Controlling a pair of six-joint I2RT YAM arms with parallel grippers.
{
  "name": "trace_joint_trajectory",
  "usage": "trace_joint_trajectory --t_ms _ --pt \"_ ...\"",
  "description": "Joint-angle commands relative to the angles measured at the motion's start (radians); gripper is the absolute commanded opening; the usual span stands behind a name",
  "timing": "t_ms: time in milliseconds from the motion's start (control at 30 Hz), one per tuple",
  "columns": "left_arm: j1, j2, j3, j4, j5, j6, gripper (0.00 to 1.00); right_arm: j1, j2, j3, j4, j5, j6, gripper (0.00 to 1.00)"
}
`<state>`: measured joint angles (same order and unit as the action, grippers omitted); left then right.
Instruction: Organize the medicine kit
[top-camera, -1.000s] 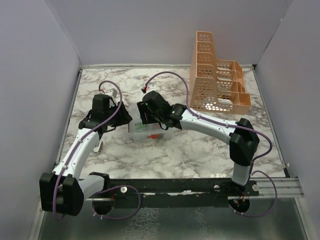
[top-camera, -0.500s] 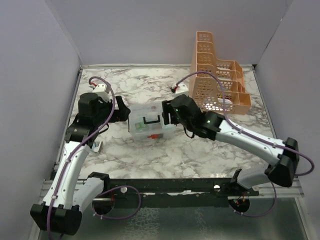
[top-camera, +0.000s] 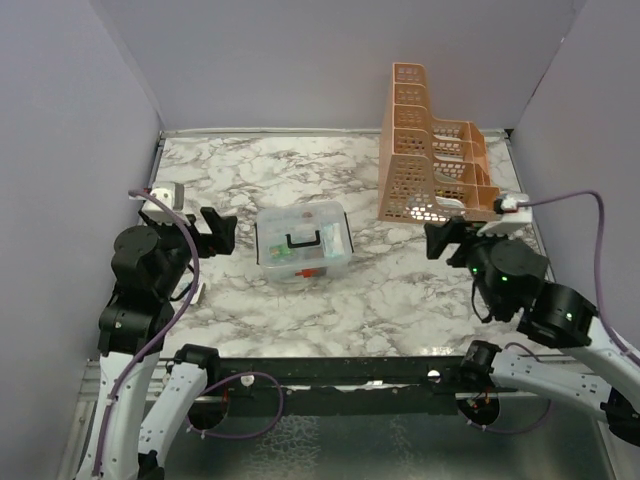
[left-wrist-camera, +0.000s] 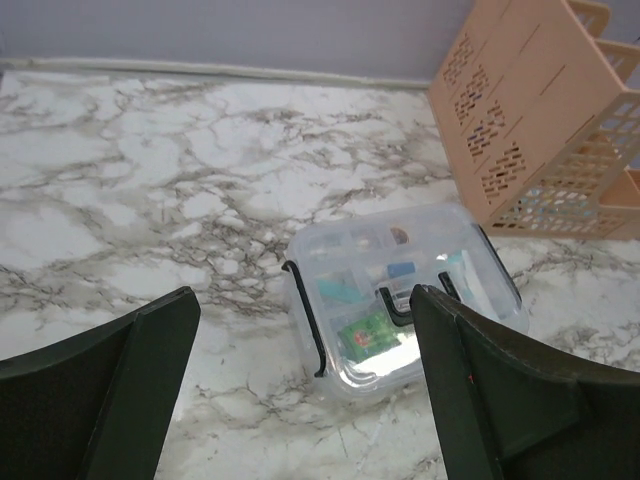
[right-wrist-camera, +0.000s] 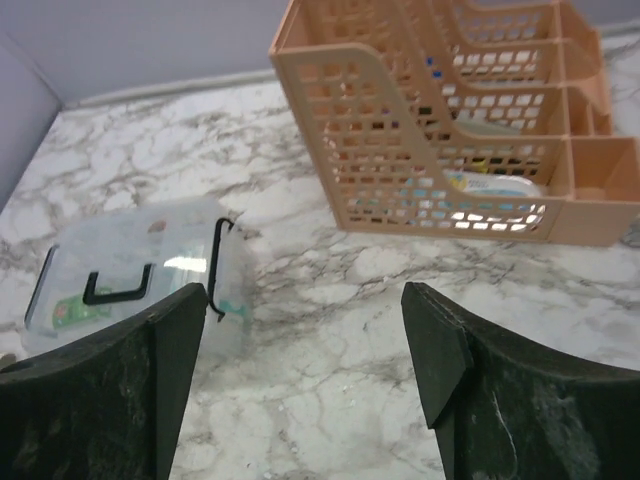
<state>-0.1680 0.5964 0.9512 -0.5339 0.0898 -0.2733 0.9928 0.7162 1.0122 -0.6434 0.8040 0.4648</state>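
Kit box (top-camera: 302, 240) now sits alone, left pincer (top-camera: 220, 230) and right pincer (top-camera: 439, 243) withdrawn, both spread.

The surface (top-camera: 400, 300) has a white marble pattern veined in grey and brown, and looks matte under soft, even light. Behind the surface rises a plain pale lavender back wall (top-camera: 300, 60), and a thin light trim strip (top-camera: 270, 131) runs where the two meet. A left wall (top-camera: 60, 150) and a right wall (top-camera: 590, 130) of the same colour close off the surface's sides. Along the surface's near edge lies a black rail (top-camera: 350, 372), and nearer than that a dimpled grey metal sheet (top-camera: 350, 440).
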Motion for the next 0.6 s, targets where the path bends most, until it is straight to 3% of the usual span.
trace_joint_trajectory --t_ms 0,133,567 --pt "-0.004 -0.018 0.108 -0.014 -0.067 0.050 0.92 -0.001 -0.116 0.020 -0.011 0.127 -0.093 0.87" --pt "-0.004 -0.018 0.162 -0.038 -0.081 0.057 0.99 -0.002 -0.146 0.060 -0.006 0.125 -0.141 0.95" --pt "-0.003 -0.046 0.160 -0.046 -0.090 0.070 0.99 0.000 -0.158 0.084 -0.039 0.122 -0.107 0.99"
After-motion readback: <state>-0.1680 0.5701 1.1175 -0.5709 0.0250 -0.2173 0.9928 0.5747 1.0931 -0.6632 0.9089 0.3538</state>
